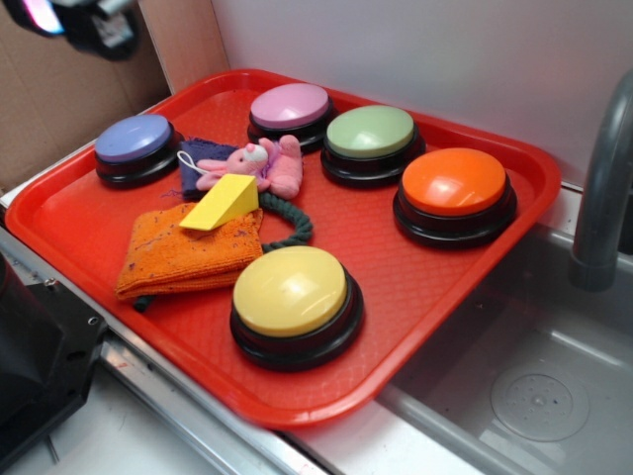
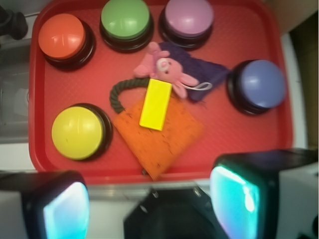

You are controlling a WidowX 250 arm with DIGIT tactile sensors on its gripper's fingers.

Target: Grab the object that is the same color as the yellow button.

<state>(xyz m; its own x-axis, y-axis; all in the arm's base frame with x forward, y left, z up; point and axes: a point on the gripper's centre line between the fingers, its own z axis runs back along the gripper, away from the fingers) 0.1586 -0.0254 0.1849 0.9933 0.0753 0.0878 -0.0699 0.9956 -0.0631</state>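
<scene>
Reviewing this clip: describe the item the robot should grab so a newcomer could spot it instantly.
On the red tray ringed by five dome buttons, find the orange folded cloth left of the yellow button. Resting on the cloth's far edge, in front of the pink plush bunny, is the yellow wedge block: the only hard, cheese-shaped piece, far smaller than any button.

Red tray (image 1: 435, 327) showing 5 black-based dome buttons: pale-yellow button (image 1: 290, 289), orange button (image 1: 454, 181), green (image 1: 370, 131), pink (image 1: 289, 105), blue-violet (image 1: 133, 138). Bright yellow wedge (image 1: 224, 203) contrasting with dark-speckled orange cloth (image 1: 173, 259); pink plush bunny (image 1: 259, 164); dark green rope (image 1: 292, 230).
</scene>
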